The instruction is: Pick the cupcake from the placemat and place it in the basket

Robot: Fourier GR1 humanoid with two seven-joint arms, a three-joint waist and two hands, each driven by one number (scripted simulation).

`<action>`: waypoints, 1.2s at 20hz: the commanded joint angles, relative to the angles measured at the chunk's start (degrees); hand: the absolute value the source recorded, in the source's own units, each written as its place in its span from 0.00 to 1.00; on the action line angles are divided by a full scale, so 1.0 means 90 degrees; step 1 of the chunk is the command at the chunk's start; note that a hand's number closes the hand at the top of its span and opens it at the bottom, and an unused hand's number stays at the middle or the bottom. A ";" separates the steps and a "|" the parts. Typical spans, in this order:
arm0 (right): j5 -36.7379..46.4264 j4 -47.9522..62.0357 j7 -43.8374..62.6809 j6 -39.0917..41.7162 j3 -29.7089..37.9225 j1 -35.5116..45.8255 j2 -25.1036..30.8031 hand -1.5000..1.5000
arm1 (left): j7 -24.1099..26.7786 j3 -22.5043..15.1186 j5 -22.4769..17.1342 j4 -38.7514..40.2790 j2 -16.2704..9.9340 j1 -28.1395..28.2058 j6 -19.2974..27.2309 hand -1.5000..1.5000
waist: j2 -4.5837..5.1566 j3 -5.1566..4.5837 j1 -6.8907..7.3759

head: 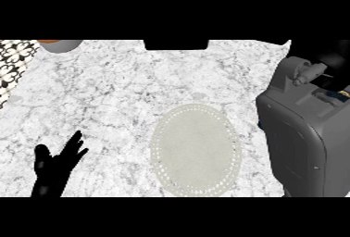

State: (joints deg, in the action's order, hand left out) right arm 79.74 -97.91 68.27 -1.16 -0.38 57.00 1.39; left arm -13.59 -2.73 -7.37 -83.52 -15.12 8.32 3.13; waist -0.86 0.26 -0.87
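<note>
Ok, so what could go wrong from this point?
1. The pale oval placemat is bare and no cupcake shows, only bits of the basket, so where the cupcake is, or whether it is held, cannot be checked.
2. The bulky grey right forearm hides the counter's right side and sits close to the placemat's edge; swinging back, it might nudge the mat.
3. The black left hand rests open at lower left, away from it all.
</note>
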 commanded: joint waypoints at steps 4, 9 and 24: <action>-0.0092 -0.0198 0.0660 0.1342 0.1204 0.0627 0.0449 1.00 | -0.0051 -0.0108 0.0072 0.0337 0.0203 0.0022 0.0021 0.50 | 0.0059 -0.0034 0.0018; -0.0323 -0.0255 0.0035 0.1580 0.1833 0.0215 0.0862 1.00 | -0.0056 0.0064 0.0006 0.0350 -0.0002 0.0033 -0.0157 0.50 | 0.0073 -0.0031 0.0032; -0.2040 0.0412 -0.1630 -0.0156 0.3714 -0.1030 0.1266 1.00 | -0.0137 -0.0047 0.0251 0.0489 0.0303 -0.0203 -0.0065 0.50 | 0.0122 -0.0024 0.0113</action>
State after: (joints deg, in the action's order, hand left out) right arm 65.48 -96.96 55.81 4.26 28.66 49.35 12.90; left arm -14.08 -1.75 -6.28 -82.65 -14.25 6.96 1.94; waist -0.29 0.48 0.06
